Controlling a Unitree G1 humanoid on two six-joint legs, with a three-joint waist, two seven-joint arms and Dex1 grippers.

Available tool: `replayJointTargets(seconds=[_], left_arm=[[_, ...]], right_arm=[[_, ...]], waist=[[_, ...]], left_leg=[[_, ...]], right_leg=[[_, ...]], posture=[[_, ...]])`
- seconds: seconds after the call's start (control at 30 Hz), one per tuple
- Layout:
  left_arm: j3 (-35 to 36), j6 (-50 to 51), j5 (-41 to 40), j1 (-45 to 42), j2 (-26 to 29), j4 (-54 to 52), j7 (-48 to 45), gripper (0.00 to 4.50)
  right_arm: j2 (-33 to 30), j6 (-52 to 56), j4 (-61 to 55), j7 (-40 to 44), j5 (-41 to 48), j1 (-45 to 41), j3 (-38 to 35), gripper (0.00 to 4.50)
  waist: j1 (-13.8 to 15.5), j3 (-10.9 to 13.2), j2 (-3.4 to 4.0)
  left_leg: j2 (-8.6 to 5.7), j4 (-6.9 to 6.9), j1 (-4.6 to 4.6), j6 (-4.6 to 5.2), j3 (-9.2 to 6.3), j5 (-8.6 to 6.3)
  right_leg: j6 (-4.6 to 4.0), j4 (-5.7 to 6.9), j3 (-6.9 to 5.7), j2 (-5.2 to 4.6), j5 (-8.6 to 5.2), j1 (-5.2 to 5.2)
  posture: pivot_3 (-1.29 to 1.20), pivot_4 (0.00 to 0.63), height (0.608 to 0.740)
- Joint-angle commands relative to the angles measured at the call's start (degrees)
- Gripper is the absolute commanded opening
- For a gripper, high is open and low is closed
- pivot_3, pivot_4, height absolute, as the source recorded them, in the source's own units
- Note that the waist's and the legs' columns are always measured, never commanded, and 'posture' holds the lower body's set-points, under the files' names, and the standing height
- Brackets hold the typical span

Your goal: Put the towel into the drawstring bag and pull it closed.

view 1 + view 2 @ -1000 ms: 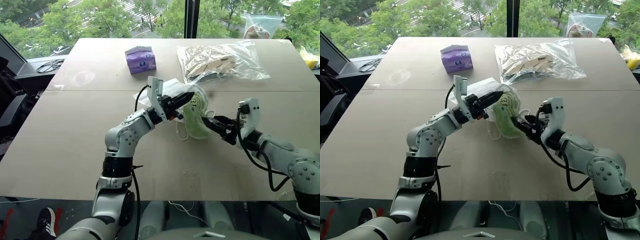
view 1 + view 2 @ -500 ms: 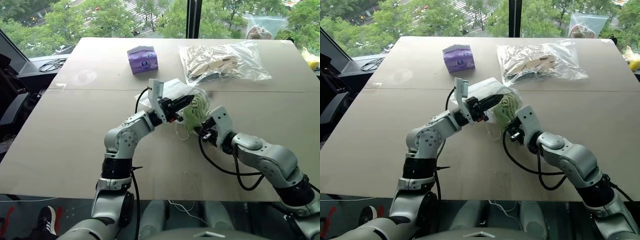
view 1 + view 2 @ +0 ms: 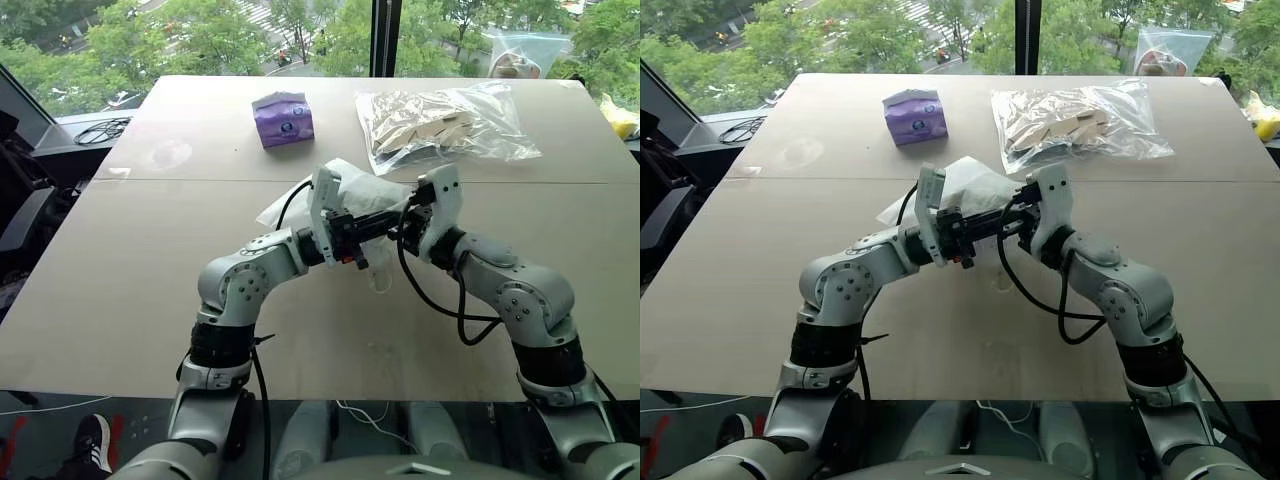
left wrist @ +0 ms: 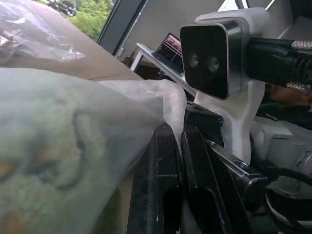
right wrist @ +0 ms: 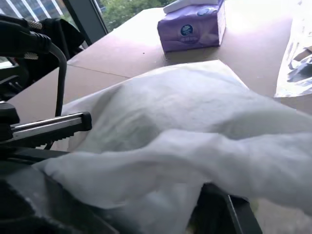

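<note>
White drawstring bag [image 3: 352, 188] pinched between both tools.
Left tool [image 3: 392, 218] and right tool [image 3: 404, 219] met fingertip to fingertip above the tabletop [image 3: 120, 260], each clamped on the bag's mouth; no writing legible.

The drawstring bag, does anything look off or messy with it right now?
Nothing odd. The drawstring bag is bunched between both shut grippers, left gripper and right gripper, with the towel showing green through its fabric.
</note>
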Motion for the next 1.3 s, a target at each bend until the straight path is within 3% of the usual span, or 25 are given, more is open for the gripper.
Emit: replayJointTargets(seconds=[0.03, 0.1, 0.13, 0.37, 0.67, 0.9, 1.03, 1.3], left_arm=[[-0.5, 0.9, -4.7, -1.3, -1.7, -3.6, -2.2, 0.00], [-0.1, 0.9, -4.2, -0.9, -1.7, -4.0, -1.9, 0.00], [0.2, 0.7, -3.7, -0.7, -1.6, -3.9, -1.8, 0.00], [3.6, -1.9, -1.9, -1.6, 0.6, -0.4, -2.0, 0.00], [3.3, -5.9, 1.3, -3.1, 1.6, 4.5, -2.6, 0.00], [3.3, -7.0, 1.8, -4.9, 2.2, 6.7, -4.3, 0.00], [3.3, -7.0, 1.8, -5.4, 2.3, 7.2, -4.9, 0.00], [3.0, -7.1, 2.0, -5.4, 1.9, 6.9, -4.9, 0.00]], right_arm=[[4.1, -2.4, 3.6, 1.4, -1.8, -1.6, 1.1, 0.06], [7.1, -4.8, 5.6, 0.2, -2.4, -1.9, -1.0, 0.06], [8.2, -4.9, 6.1, -0.1, -2.1, -1.8, -2.2, 0.70], [4.5, -1.8, 0.0, -0.2, -1.3, 4.2, -8.0, 3.80], [-5.6, 0.0, -12.8, 7.2, 4.8, 13.3, -13.8, 3.80], [-14.4, -7.6, -13.5, 14.7, 0.3, 20.5, -17.2, 3.80], [-19.8, -11.0, -9.2, 14.1, -9.5, 21.3, -13.5, 3.80], [-15.5, -16.0, 1.5, 10.0, -22.4, 15.1, -3.9, 3.80]], waist=[[0.0, 0.0, 0.00], [-0.1, 0.0, 0.00], [0.0, 0.0, 0.00], [0.3, 0.0, 0.00], [-0.1, 0.0, 0.00], [0.2, 0.0, -0.01], [0.0, 0.0, -0.02], [0.2, 0.0, -0.02]], left_leg=[[0.00, 0.00, 0.01, 0.00, 0.00, 0.00], [0.01, 0.00, 0.01, -0.01, -0.01, 0.00], [0.02, 0.00, 0.03, -0.01, 0.00, 0.01], [-0.02, 0.01, -0.02, -0.02, 0.01, 0.01], [0.01, 0.01, 0.01, 0.00, 0.03, 0.00], [-0.01, 0.10, 0.02, 0.06, 0.03, -0.04], [-0.01, 0.21, 0.01, 0.11, 0.04, -0.06], [0.00, 0.46, 0.08, 0.07, 0.03, -0.04]], right_leg=[[0.00, 0.03, 0.00, 0.00, 0.00, 0.00], [-0.01, 0.04, 0.00, 0.01, 0.01, -0.01], [-0.02, 0.04, 0.00, 0.02, 0.01, -0.01], [-0.02, 0.00, 0.00, -0.05, 0.01, -0.03], [-0.02, 0.07, 0.02, 0.01, 0.01, -0.03], [-0.01, 0.08, 0.01, 0.01, 0.01, 0.02], [-0.01, 0.09, 0.01, 0.01, 0.02, 0.05], [-0.02, 0.48, 0.04, 0.05, 0.01, 0.04]], posture=[[0.00, 0.150, 0.740], [0.00, 0.150, 0.740], [0.00, 0.150, 0.740], [0.00, 0.150, 0.740], [0.00, 0.150, 0.740], [0.00, 0.150, 0.740], [0.00, 0.150, 0.740], [0.00, 0.150, 0.740]])
